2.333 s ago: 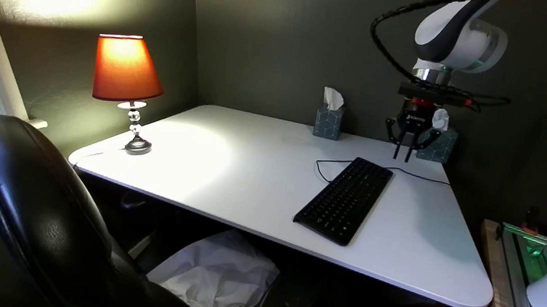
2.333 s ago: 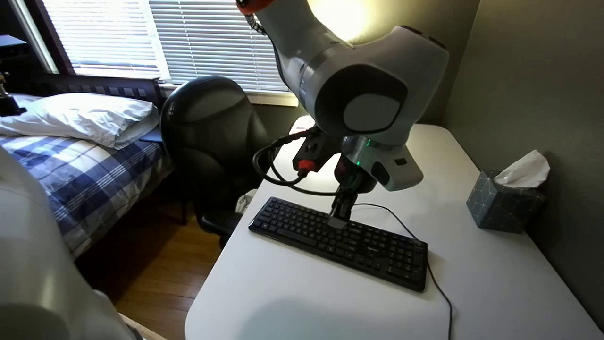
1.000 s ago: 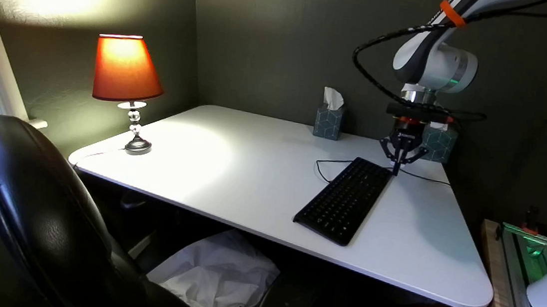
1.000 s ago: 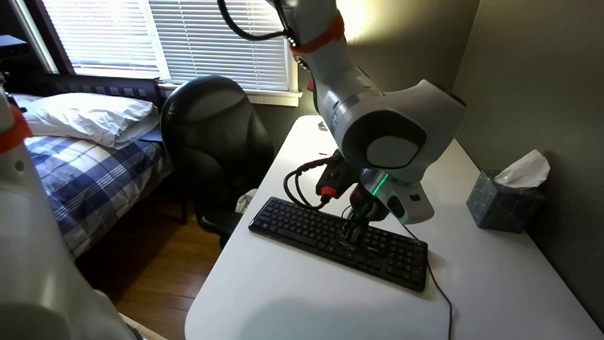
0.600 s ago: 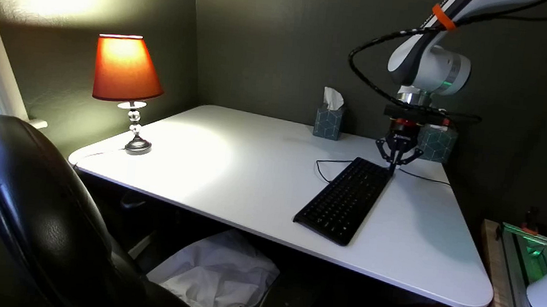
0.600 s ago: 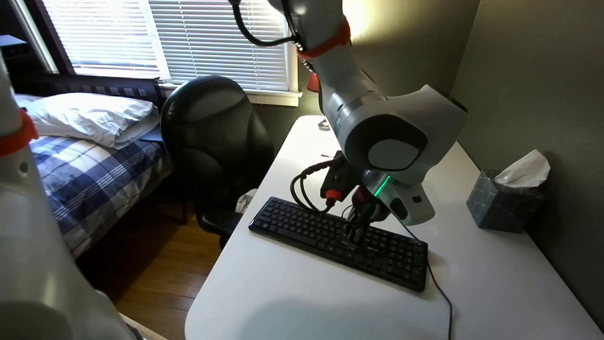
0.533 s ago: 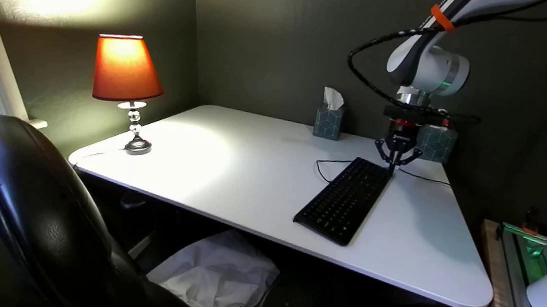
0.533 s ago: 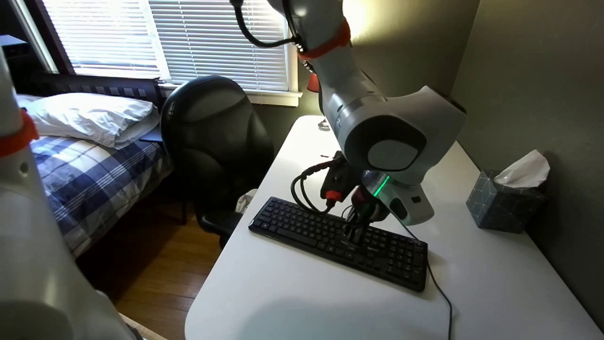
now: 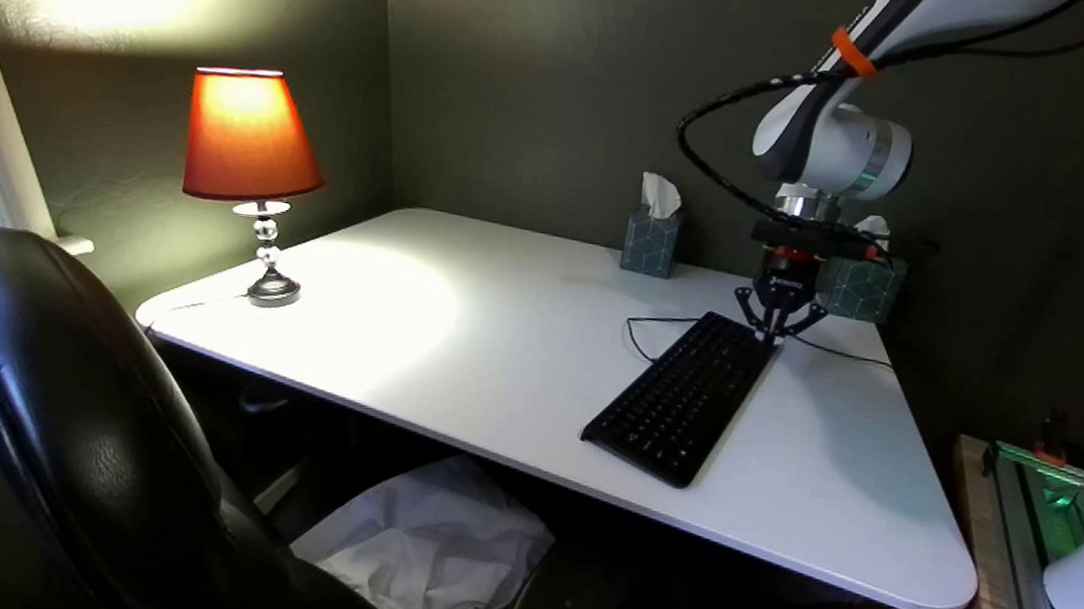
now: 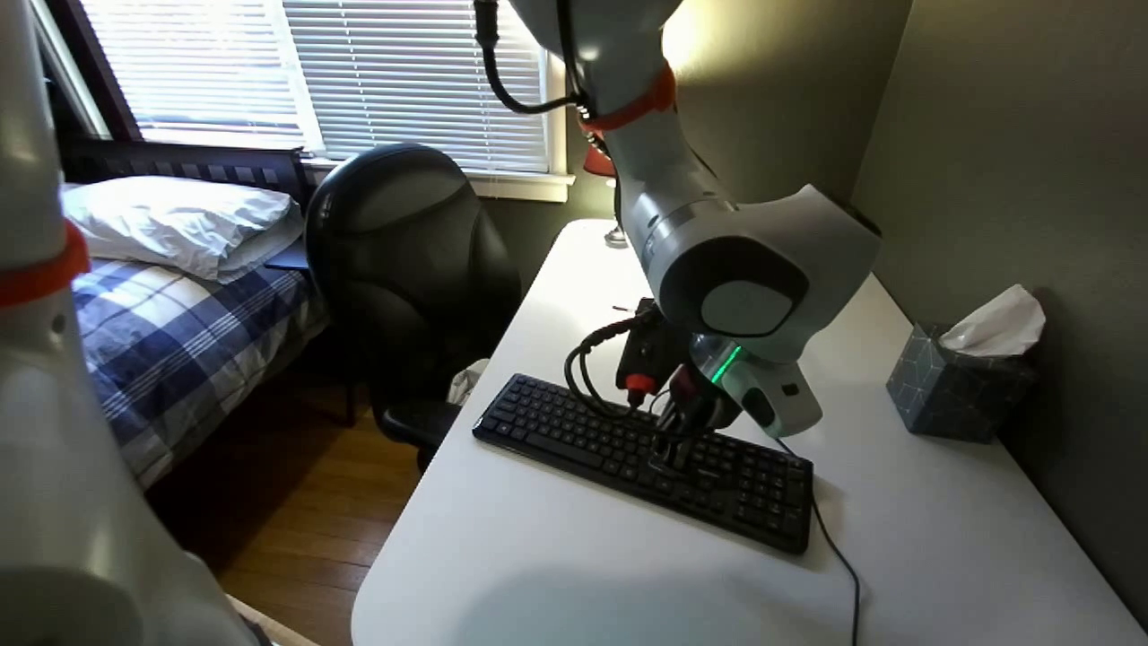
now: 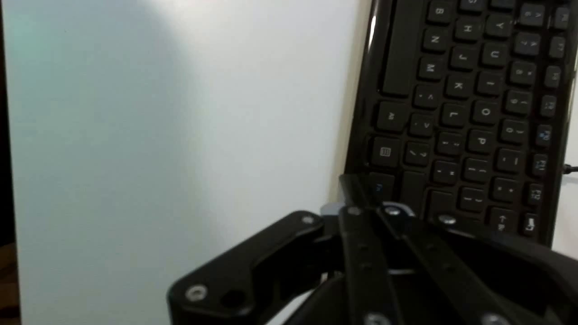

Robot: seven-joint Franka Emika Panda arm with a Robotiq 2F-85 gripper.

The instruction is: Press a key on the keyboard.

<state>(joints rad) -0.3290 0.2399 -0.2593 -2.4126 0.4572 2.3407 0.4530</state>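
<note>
One full-size black keyboard (image 9: 682,398) lies flat on one white table (image 9: 519,332), towards its right end in an exterior view, with one thin black cable (image 10: 856,606) running past the number-pad end. One gripper (image 9: 770,340) points down at it; its two fingers (image 11: 354,193) are pressed together. In the wrist view their tips show over the front edge of the keyboard, just beside the single Fn key (image 11: 383,185); whether they touch any key I cannot tell. Two tissue boxes (image 9: 649,245) stand along the back of the table, one white tissue (image 9: 660,197) rising from each; the box nearer the gripper is partly hidden. One red-shaded table lamp (image 9: 253,157) glows near the opposite end of the table. One black office chair (image 9: 66,398) stands beside the table. In an exterior view, one plaid-covered bed (image 10: 197,336) carries at least one white pillow (image 10: 179,215).
</note>
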